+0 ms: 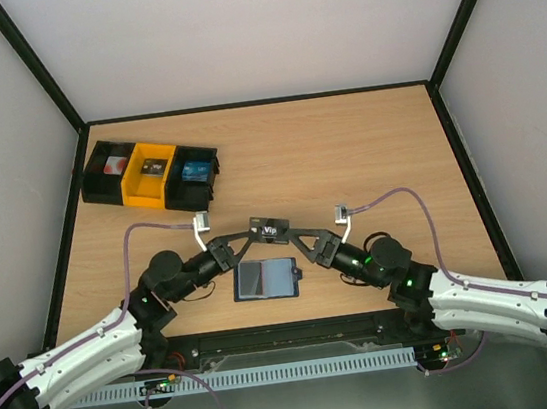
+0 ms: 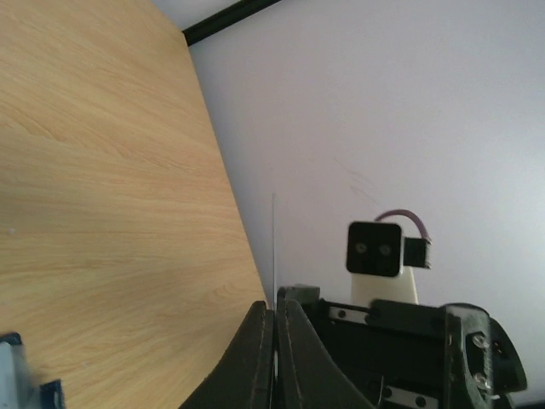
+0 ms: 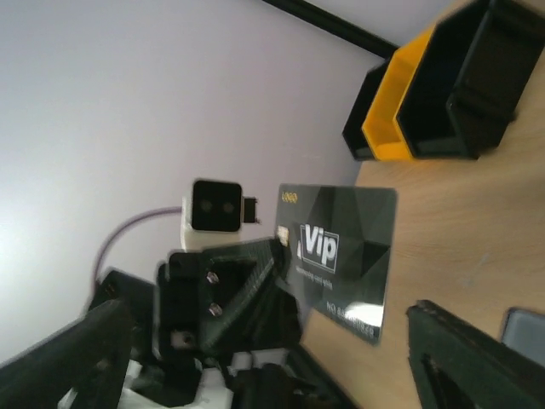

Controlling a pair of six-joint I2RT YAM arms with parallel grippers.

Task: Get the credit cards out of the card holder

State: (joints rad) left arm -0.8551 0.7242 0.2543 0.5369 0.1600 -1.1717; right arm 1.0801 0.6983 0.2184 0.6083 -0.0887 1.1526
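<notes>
1. Left claw (image 1: 250, 238): closed flat on a black card (image 1: 268, 229) marked "Vip". The left wrist view shows the card edge-on, as a thin line rising out of the pressed fingers (image 2: 260, 341).
2. Right claw (image 1: 296, 239): wide open and holding nothing. In the right wrist view its fingers (image 3: 460, 349) stand well apart on either side of the card, without touching it.
3. Card position: lifted clear of the counter (image 1: 348, 154), between the two claws, fully outside the card holder (image 1: 266, 279).
4. Card holder position: lying open and flat on the counter, just on the near side of the held card, midway between the two arms. Its long axis runs left to right, with the closing tab on the right edge.
5. Key relation: from both claws the holder lies toward the arm bases and lower. Neither arm is clearly nearer, but the right claw is free and faces the tab side.
6. Whether another card remains inside cannot be told.
7. A row of black and yellow bins (image 1: 151, 172) stands well apart at the far left.
</notes>
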